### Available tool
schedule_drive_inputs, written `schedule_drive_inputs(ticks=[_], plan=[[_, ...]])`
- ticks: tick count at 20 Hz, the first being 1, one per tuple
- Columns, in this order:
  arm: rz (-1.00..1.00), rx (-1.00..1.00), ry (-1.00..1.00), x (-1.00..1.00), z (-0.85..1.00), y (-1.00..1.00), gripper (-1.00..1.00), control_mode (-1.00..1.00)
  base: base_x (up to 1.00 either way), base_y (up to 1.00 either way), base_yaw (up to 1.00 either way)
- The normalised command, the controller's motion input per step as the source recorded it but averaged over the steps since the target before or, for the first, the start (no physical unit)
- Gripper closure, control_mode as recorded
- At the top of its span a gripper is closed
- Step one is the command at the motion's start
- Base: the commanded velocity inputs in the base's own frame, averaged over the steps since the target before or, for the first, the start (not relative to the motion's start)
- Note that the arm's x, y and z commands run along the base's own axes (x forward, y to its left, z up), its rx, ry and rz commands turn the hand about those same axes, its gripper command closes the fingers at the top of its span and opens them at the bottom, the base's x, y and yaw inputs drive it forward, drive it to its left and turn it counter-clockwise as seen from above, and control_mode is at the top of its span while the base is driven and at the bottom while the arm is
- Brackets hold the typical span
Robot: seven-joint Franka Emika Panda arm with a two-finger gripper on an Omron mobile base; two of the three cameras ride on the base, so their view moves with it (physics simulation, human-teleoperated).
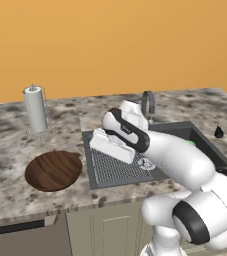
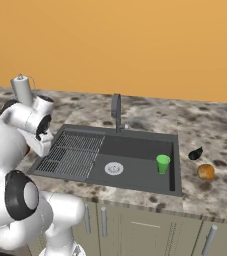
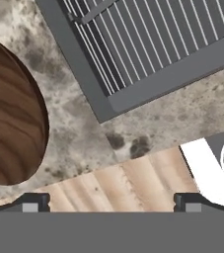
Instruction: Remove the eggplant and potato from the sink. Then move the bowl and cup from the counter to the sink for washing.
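Gripper [image 3: 111, 203] fingertips stand wide apart, holding nothing, above the counter [image 1: 5, 150] edge. Left of the sink [image 2: 135, 186], the bowl [image 1: 53, 170] rests on the counter. A green cup [image 2: 162, 163] stands inside the sink's right end. Eggplant [image 2: 195, 153] and potato [image 2: 206, 172] lie on the counter just right of the sink.

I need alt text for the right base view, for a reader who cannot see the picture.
A dark grey sink set in a speckled counter holds a green cup near its right wall. The eggplant and potato lie on the counter right of the sink, and the white arm reaches over the sink's ribbed left section.
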Motion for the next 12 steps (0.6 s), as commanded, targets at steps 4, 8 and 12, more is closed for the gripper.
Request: schedule_drive_inputs(ticks=[4, 8, 12], plan=[[0.0, -0.16, 0.0, 0.03, -0.04, 0.32, -1.0, -1.0, 0.0, 0.0, 0.0], [0.0, -0.16, 0.0, 0.0, -0.12, 0.3, -1.0, -1.0, 0.0, 0.0, 0.0], [0.0, -0.16, 0.0, 0.0, -0.2, 0.12, -1.0, -1.0, 0.0, 0.0, 0.0]])
